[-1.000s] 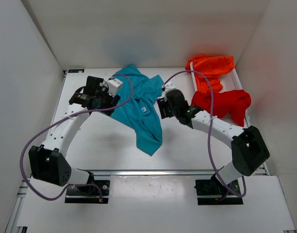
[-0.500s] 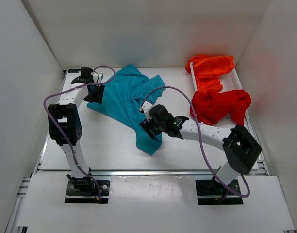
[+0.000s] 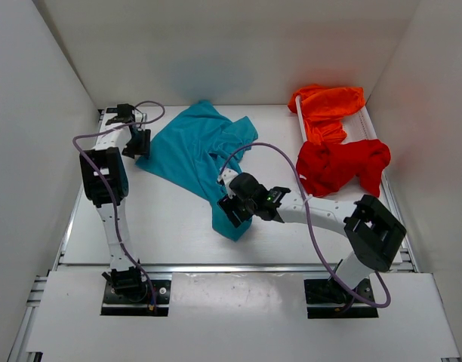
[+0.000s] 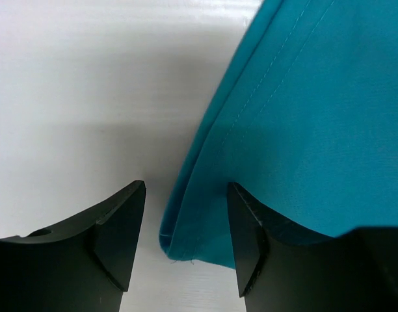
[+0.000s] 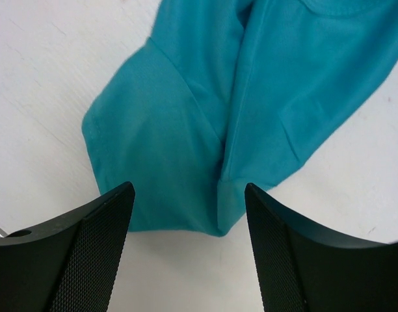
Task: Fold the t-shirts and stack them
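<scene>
The teal-blue t-shirt (image 3: 197, 151) lies crumpled across the middle of the table. My left gripper (image 3: 138, 145) is open at its far-left corner. In the left wrist view the hemmed corner (image 4: 205, 234) sits between the open fingers of that gripper (image 4: 186, 188), nearer the right one. My right gripper (image 3: 231, 210) is open over the shirt's near end. In the right wrist view the folded teal cloth (image 5: 186, 136) reaches in between that gripper's open fingertips, with bare table on the near side of it. The red t-shirt (image 3: 344, 162) and the orange t-shirt (image 3: 329, 102) are heaped at the right.
A white basket rim (image 3: 370, 124) shows under the red and orange shirts at the back right. White walls close in the table on the left, back and right. The arm bases and a metal rail (image 3: 231, 265) run along the near edge.
The left gripper swung from over the shirt out to its far-left corner, which has come into view. The right gripper came from the shirt's back right toward me to its near end.
</scene>
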`<control>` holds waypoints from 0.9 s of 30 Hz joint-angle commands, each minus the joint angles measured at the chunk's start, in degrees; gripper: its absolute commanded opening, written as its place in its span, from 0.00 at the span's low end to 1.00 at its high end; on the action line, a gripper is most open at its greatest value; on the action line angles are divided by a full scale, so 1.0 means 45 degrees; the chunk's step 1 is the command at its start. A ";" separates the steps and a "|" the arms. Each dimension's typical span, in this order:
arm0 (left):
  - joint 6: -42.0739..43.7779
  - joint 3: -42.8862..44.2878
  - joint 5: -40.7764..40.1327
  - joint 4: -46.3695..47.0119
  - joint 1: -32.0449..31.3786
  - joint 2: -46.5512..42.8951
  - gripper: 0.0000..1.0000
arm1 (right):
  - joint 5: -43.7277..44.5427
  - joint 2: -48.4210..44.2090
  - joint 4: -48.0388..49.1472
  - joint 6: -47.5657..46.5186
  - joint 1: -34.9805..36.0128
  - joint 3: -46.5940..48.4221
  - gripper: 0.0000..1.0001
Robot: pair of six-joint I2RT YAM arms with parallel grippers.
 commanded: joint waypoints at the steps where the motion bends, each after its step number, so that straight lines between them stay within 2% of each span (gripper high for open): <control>1: -0.0368 0.0318 0.0157 -0.0669 0.0156 0.0018 0.64 | 0.0587 0.0120 -0.0839 0.0998 0.0078 0.0459 0.74; 4: -0.0214 0.0065 0.0022 -0.1021 0.0254 0.0350 0.60 | 0.0588 0.0159 -0.1405 0.1719 -0.0097 0.0499 0.75; 6: 0.0021 -0.0286 0.0099 -0.0983 0.0138 0.0352 0.47 | 0.0375 -0.0016 -0.1544 0.2576 -0.0292 0.0149 0.75; 7: 0.0157 -0.0656 0.0080 -0.0828 0.0040 0.0274 0.43 | 0.0277 -0.0094 -0.1563 0.2851 -0.0409 0.0070 0.74; 9: 0.0178 -0.1222 0.0663 -0.0632 0.0097 0.0001 0.24 | 0.0100 -0.0464 -0.1369 0.3340 -0.0430 -0.0475 0.72; 12: 0.0275 -0.1966 0.1018 -0.0418 0.0176 -0.0565 0.09 | -0.0347 -0.0798 -0.1114 0.3984 -0.0721 -0.1062 0.68; 16: 0.0704 -0.3739 0.1192 0.0207 0.0040 -0.1871 0.03 | -0.1501 -0.0604 -0.0276 0.4591 -0.1151 -0.1804 0.68; 21: 0.0921 -0.5481 0.1193 0.0696 0.0000 -0.3182 0.02 | -0.2553 -0.0174 0.0583 0.4262 -0.1231 -0.1962 0.67; 22: 0.0901 -0.5677 0.1251 0.0659 -0.0019 -0.3416 0.02 | -0.2731 0.0098 0.0817 0.4125 -0.1269 -0.1924 0.64; 23: 0.0881 -0.5853 0.1252 0.0736 0.0000 -0.3399 0.02 | -0.2926 0.0236 0.0858 0.4046 -0.1424 -0.1827 0.54; 25: 0.0920 -0.6068 0.1291 0.0736 0.0058 -0.3672 0.01 | -0.3025 0.0645 0.0838 0.4103 -0.1619 -0.1669 0.23; 26: 0.0746 -0.6070 0.1349 0.0640 0.0001 -0.3731 0.01 | -0.3064 0.0647 0.0916 0.4201 -0.1911 -0.1592 0.16; 27: 0.0745 -0.6012 0.1388 0.0542 0.0039 -0.3770 0.00 | -0.3180 0.0667 0.1226 0.4511 -0.2088 -0.1727 0.03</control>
